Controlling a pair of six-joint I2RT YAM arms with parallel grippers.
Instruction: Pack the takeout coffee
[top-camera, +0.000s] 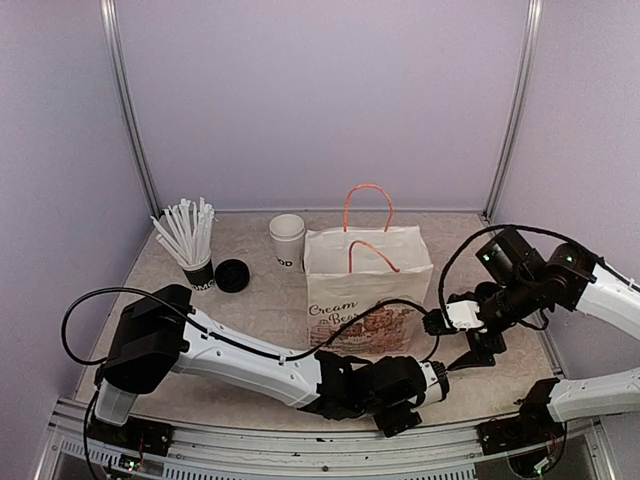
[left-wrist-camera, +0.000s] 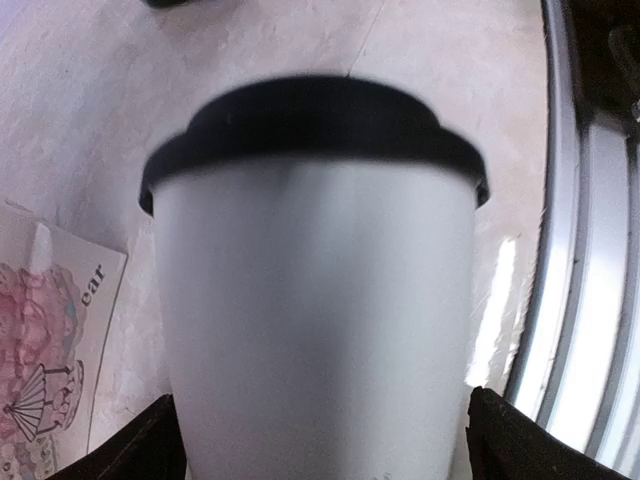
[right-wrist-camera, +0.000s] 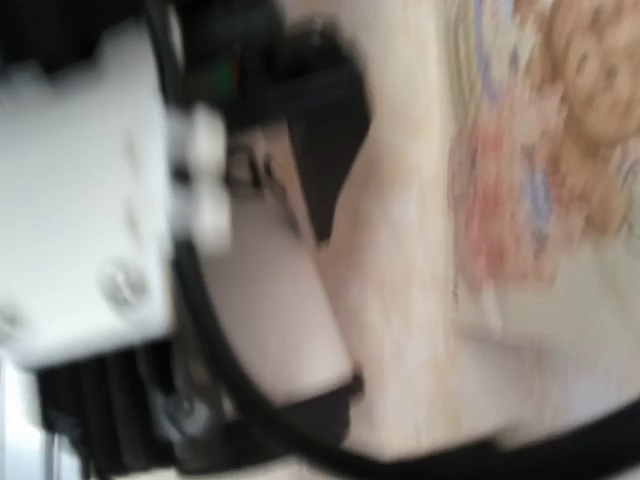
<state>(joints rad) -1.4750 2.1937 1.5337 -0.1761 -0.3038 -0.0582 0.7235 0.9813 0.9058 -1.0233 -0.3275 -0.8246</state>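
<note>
Left hand (left-wrist-camera: 320, 445) wide astride lidded cup (left-wrist-camera: 318, 300); clamped or merely around it, cannot tell. Cup in front of bag (top-camera: 368, 290), near desk's (top-camera: 240, 310) front edge. Right hand (top-camera: 475, 352) wide beside bag.

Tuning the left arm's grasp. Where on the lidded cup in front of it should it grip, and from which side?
Take the lidded cup across its white wall, below the black lid, coming in at a slant from above. It lies on its side and widens toward the lid, so the overhanging lid rim should stop slipping. The left gripper's fingers flank it that way.
</note>
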